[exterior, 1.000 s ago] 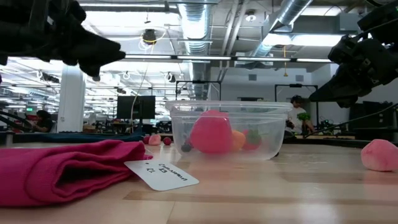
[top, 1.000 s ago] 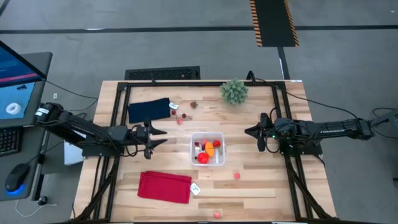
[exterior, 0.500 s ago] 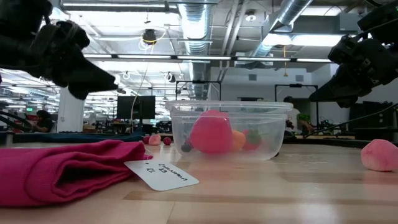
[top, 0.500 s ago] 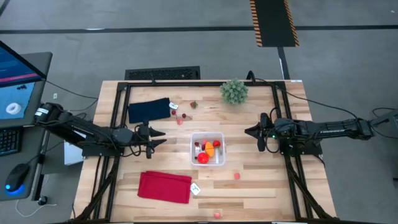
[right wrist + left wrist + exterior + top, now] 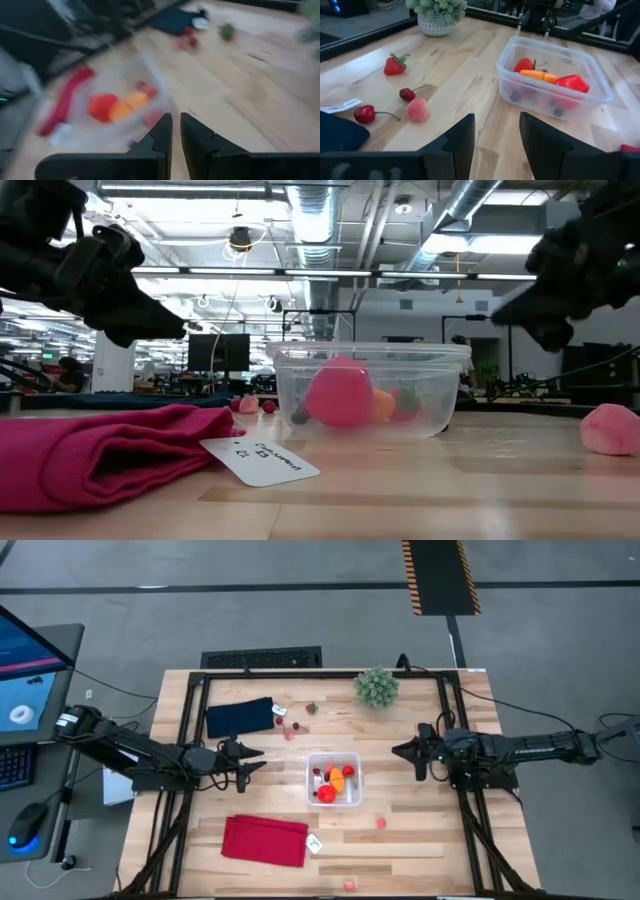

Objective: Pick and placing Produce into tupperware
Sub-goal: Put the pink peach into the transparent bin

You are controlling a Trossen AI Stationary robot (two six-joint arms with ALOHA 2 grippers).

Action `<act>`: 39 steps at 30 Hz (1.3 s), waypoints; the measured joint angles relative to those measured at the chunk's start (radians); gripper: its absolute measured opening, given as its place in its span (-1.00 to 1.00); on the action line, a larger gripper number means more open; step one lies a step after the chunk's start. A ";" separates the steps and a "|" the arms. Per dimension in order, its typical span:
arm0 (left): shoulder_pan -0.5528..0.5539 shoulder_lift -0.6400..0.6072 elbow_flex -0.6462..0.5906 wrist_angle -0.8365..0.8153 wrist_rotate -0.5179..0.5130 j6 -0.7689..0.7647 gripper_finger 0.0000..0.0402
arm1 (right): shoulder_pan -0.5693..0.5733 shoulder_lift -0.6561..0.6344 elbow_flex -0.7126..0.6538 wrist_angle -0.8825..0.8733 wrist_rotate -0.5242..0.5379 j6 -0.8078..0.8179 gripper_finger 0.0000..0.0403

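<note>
- 1 clear tupperware (image 5: 335, 781) sits about mid-table on the light wood table (image 5: 420, 830), already holding a few bits of produce: a red piece (image 5: 327, 794), an orange carrot-looking one (image 5: 540, 76) and a strawberry (image 5: 523, 64).
- Loose produce is scattered around it: a pink piece (image 5: 380, 823) just off its near-right corner, another (image 5: 349, 885) by the near table edge, and a strawberry (image 5: 394, 65), 2 cherries (image 5: 366, 113) and a pink berry (image 5: 417, 109) up toward the navy cloth (image 5: 240, 716).
- Other stuff: a folded red cloth (image 5: 265, 839) with a small white tag (image 5: 260, 457) near the front, and a green spiky plant (image 5: 376, 686) at the far edge.
- Room is a workshop: grey floor, monitor at the far left, ducts and strip lights overhead in the low view.
- Left gripper (image 5: 250, 760) hangs above the table left of the tupperware, fingers (image 5: 458, 139) spread apart with nothing between them.
- Right gripper (image 5: 403, 751) hovers on the container's right, arm stretched in from the side, fingers (image 5: 161, 131) nearly pressed together, only a thin gap, empty.
</note>
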 joint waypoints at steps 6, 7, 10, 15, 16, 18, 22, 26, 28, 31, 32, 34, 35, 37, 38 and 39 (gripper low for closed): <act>0.000 0.000 0.000 -0.048 0.001 -0.005 -0.28 | 0.068 0.000 0.000 0.195 -0.278 -0.117 -0.70; 0.000 0.000 0.000 -0.062 0.001 -0.005 -0.28 | 0.087 0.000 0.000 0.216 -0.283 -0.127 -0.70; 0.000 0.000 0.000 -0.097 0.002 -0.005 -0.28 | 0.152 0.000 0.000 0.224 -0.231 -0.129 -0.70; 0.000 0.000 0.000 -0.166 0.002 -0.005 -0.28 | 0.284 0.031 0.016 0.208 -0.077 -0.121 -0.70; 0.000 0.000 0.000 -0.182 0.002 -0.005 -0.28 | 0.316 0.051 0.030 0.211 -0.062 -0.121 -0.70; 0.000 0.000 0.000 -0.208 0.003 -0.005 -0.28 | 0.390 0.097 0.058 0.223 -0.033 -0.122 -0.70; 0.000 0.000 0.000 -0.256 0.005 -0.005 -0.28 | 0.518 0.239 0.100 0.425 0.064 -0.187 -0.70; 0.000 0.000 0.000 -0.285 0.005 -0.005 -0.28 | 0.574 0.351 0.113 0.670 0.074 -0.288 -0.70; 0.000 0.000 0.000 -0.292 0.005 -0.005 -0.28 | 0.592 0.390 0.113 0.739 0.075 -0.291 -0.70; 0.000 0.000 0.000 -0.299 0.005 -0.005 -0.28 | 0.609 0.425 0.113 0.793 0.068 -0.304 -0.70; 0.000 0.000 0.000 -0.297 0.005 -0.005 -0.28 | 0.611 0.436 0.114 0.836 0.065 -0.330 -0.70; 0.000 0.000 0.000 -0.298 0.005 -0.005 -0.28 | 0.611 0.453 0.114 0.884 0.081 -0.370 -0.70; 0.000 0.000 0.000 -0.298 0.005 -0.005 -0.28 | 0.611 0.461 0.114 0.891 0.092 -0.375 -0.70; 0.000 0.000 0.000 -0.298 0.004 -0.005 -0.28 | 0.620 0.476 0.121 0.861 0.117 -0.388 -0.70; 0.000 0.000 0.000 -0.298 0.004 -0.005 -0.28 | 0.628 0.486 0.135 0.816 0.160 -0.368 -0.70; 0.000 0.000 0.000 -0.297 0.004 -0.005 -0.28 | 0.639 0.498 0.156 0.751 0.210 -0.335 -0.70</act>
